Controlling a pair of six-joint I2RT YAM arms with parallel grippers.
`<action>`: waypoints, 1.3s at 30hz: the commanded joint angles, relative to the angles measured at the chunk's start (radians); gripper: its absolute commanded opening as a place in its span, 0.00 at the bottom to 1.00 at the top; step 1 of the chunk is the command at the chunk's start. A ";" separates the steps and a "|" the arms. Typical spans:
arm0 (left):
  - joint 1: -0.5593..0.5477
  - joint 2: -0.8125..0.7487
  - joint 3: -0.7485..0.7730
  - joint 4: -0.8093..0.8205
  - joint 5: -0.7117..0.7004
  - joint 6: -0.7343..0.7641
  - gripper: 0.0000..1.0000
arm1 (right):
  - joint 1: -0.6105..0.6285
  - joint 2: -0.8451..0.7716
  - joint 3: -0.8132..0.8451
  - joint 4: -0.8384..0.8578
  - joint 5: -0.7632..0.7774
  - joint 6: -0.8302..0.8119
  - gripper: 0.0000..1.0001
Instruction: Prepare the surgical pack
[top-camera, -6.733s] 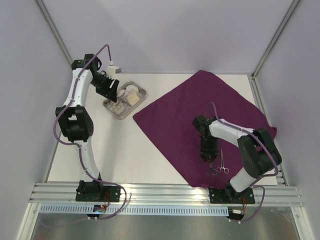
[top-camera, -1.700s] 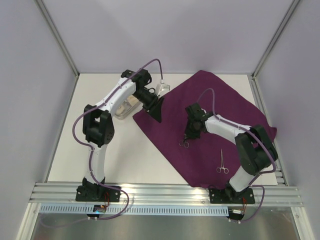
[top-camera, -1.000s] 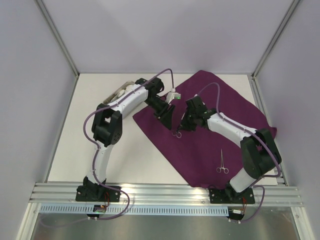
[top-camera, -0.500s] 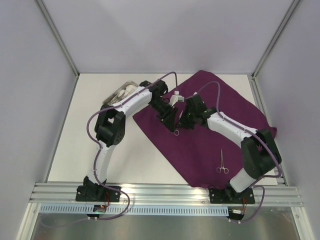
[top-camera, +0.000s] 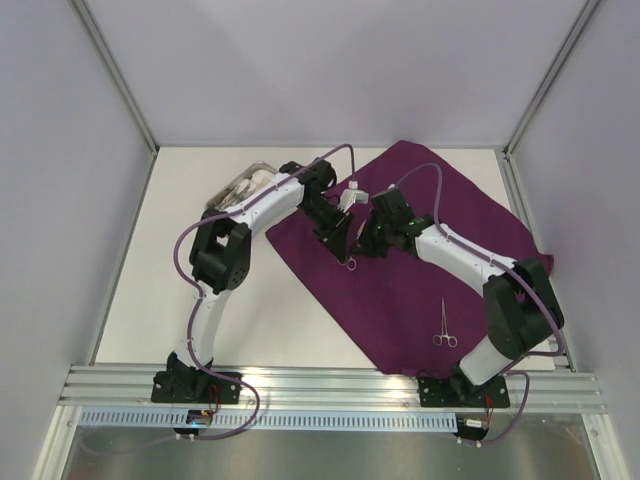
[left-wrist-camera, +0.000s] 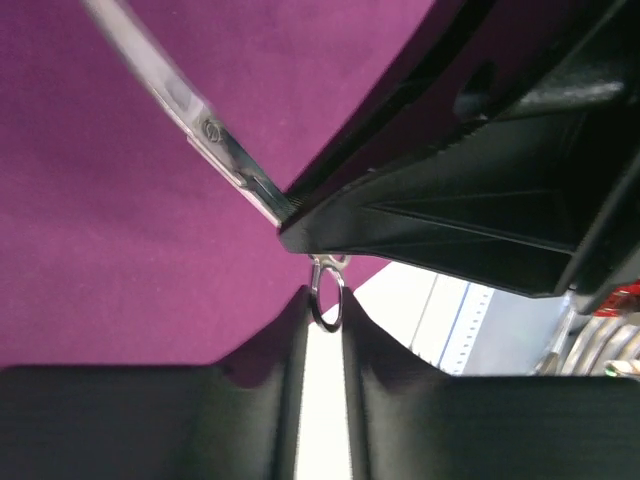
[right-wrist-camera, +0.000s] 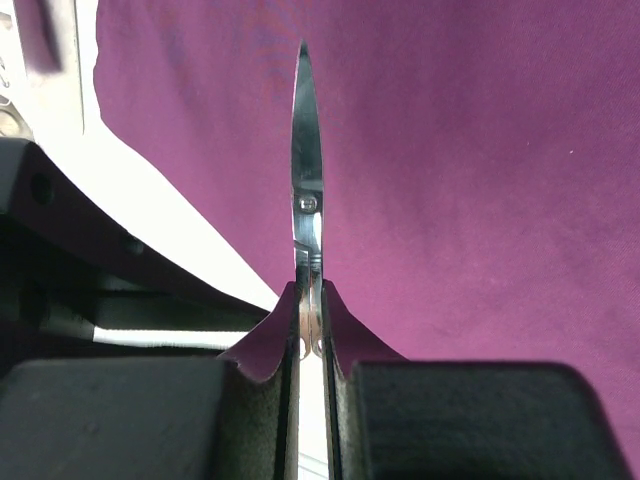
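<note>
- Your right gripper (right-wrist-camera: 308, 292) has its fingers pressed together on the shank of the held scissors (right-wrist-camera: 305, 200). The scissors show their flat face, with their pointed tip aimed away from the wrist camera over the purple cloth (top-camera: 440, 200).
- Your left gripper (left-wrist-camera: 325, 300) has one of those scissors' finger rings between its fingertips, one fingertip on each side. The gap looks barely wider than the ring, and you cannot tell from the wrist view whether the pads are actually pressing on it.
- The two grippers meet nose to nose above the left part of the cloth, close to its edge, with the scissors bridging them.
- In the left wrist view, the black body of the right gripper fills the upper right, just beyond the ring. This leaves you very little room there.
- In the right wrist view, the left gripper's dark housing crowds the left side in the same way.
- A clamp (top-camera: 444, 325) lies flat on the near right part of the cloth, well apart from both grippers.
- The steel tray (top-camera: 240, 185) sits on the white table (top-camera: 200, 300), left of the cloth. Your left arm stretches across it and hides much of it, so you cannot make out its contents.
- The cloth lies spread open as a diamond, and its right corner reaches the table's right edge.
</note>
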 joint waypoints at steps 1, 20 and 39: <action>-0.008 0.001 -0.004 0.019 0.012 -0.017 0.21 | 0.004 -0.037 0.032 0.053 -0.011 0.027 0.00; 0.159 -0.051 0.104 -0.190 -0.182 0.090 0.00 | -0.007 -0.132 0.077 -0.017 -0.061 -0.151 0.53; 0.578 0.039 0.348 -0.409 -0.507 0.452 0.00 | -0.012 -0.118 0.052 -0.065 -0.092 -0.242 0.54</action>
